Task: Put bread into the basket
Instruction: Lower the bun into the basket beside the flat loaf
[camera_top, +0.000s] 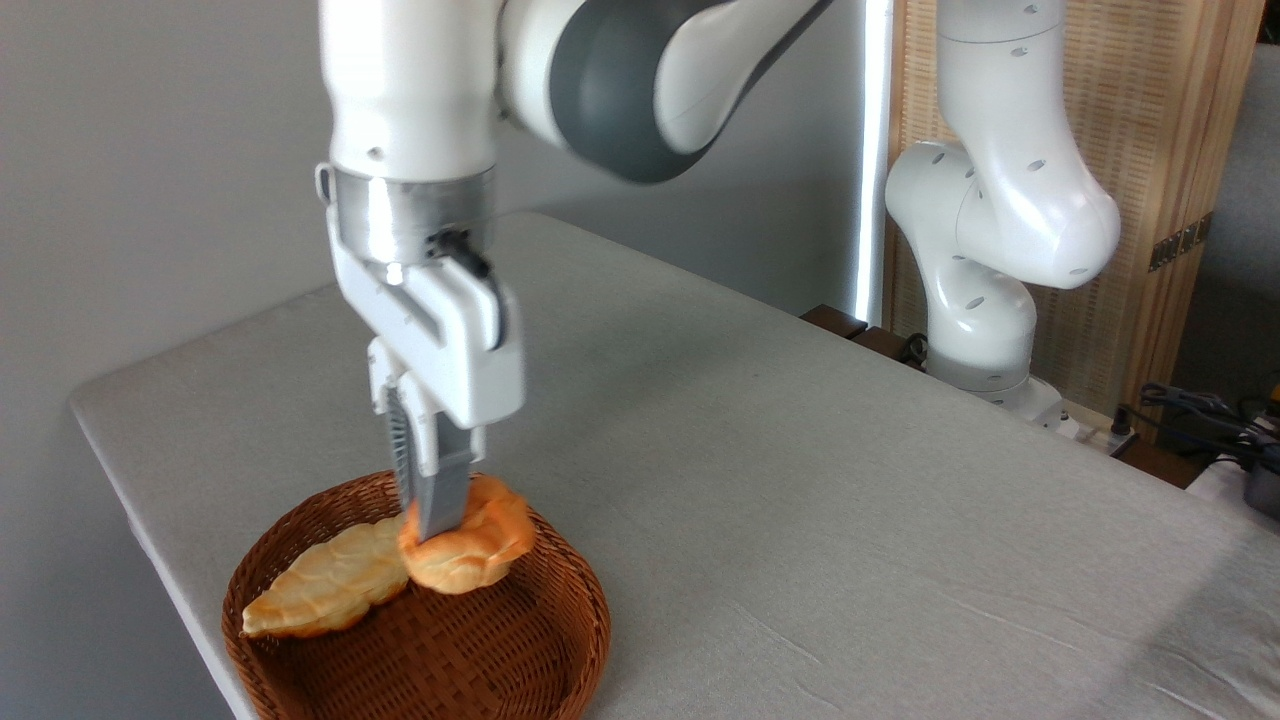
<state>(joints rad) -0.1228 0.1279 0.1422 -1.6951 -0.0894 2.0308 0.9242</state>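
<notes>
We see the bread (470, 550) pinched between the downward-pointing fingers of the gripper (432, 520), hanging over the basket (520, 650) at lower left beside a pale pastry (320, 590). The white arm (420, 100) drops vertically from the upper left.

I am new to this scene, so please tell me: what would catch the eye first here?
The white gripper holds an orange bun just over the brown wicker basket at the table's near left corner. A paler, leaf-shaped pastry already lies inside the basket, beside the bun.
</notes>
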